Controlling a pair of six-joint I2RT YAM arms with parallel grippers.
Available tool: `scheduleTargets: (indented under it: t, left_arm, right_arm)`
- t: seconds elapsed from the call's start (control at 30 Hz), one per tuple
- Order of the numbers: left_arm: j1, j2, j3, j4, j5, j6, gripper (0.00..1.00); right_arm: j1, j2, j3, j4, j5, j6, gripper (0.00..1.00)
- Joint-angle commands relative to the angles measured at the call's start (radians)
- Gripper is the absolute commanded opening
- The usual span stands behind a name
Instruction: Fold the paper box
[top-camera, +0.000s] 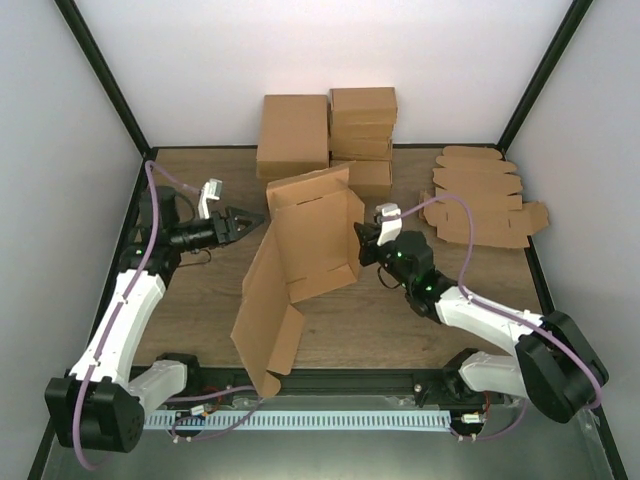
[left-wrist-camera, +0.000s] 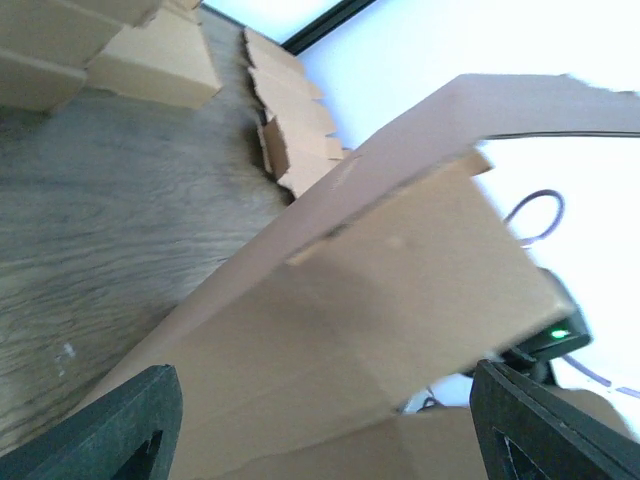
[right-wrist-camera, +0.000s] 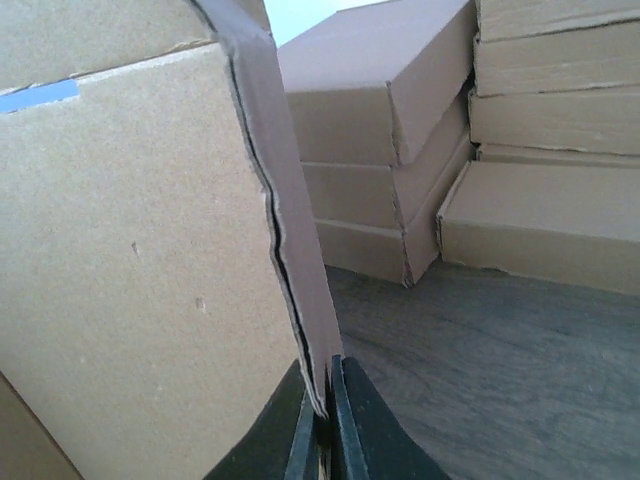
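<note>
Two black fingers of the right gripper (right-wrist-camera: 322, 425) are pressed together on the thin edge of a cardboard wall, with only that sheet between them, so I read this claw as clamped on the paper box (top-camera: 310, 245). From overhead, the grip sits on the box's right-hand side wall, and the arm reaches in from the near right. The left gripper (top-camera: 252, 215) is spread wide. In its wrist camera one finger (left-wrist-camera: 110, 425) sits at the lower left and the other at the lower right, with a tilted brown panel of the box filling the space ahead of them; I see nothing held. The box stands half-formed in the middle of the wooden table (top-camera: 200, 300), walls partly raised, and a long flap (top-camera: 265, 335) slopes down toward the near edge. A strip of bluish background (right-wrist-camera: 40, 95) shows through a slot in the panel beside the right claw. Behind the box, finished boxes are stacked in a taller pile (top-camera: 362, 130) and a lower one (top-camera: 293, 135). Flat blanks (top-camera: 480, 195) lie at the far right.
</note>
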Motion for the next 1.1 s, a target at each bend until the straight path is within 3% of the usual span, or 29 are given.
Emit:
scheduleTargets:
  t: [0.0, 0.3, 0.67, 0.77, 0.93, 1.07]
  left_arm:
    - [-0.009, -0.045, -0.006, 0.103, 0.063, -0.055, 0.81]
    - [-0.104, -0.068, -0.109, 0.245, 0.034, -0.136, 0.81]
    - [-0.132, -0.001, -0.082, 0.318, 0.003, -0.179, 0.81]
    - [-0.138, 0.03, -0.079, 0.29, -0.009, -0.167, 0.77]
    - [-0.144, 0.051, -0.1, 0.279, -0.024, -0.151, 0.68]
    - [-0.154, 0.064, -0.105, 0.274, -0.022, -0.151, 0.67]
  right_arm:
    - [0.012, -0.038, -0.08, 0.124, 0.049, 0.0, 0.06]
    - [0.013, -0.035, -0.198, 0.292, 0.07, -0.012, 0.06]
    - [0.06, -0.061, -0.204, 0.287, 0.103, -0.067, 0.08]
    - [0.073, -0.07, -0.193, 0.262, 0.128, -0.069, 0.08]
    - [0.075, -0.083, -0.191, 0.228, 0.123, -0.057, 0.19]
    - [0.074, -0.09, -0.162, 0.159, 0.105, -0.054, 0.33]
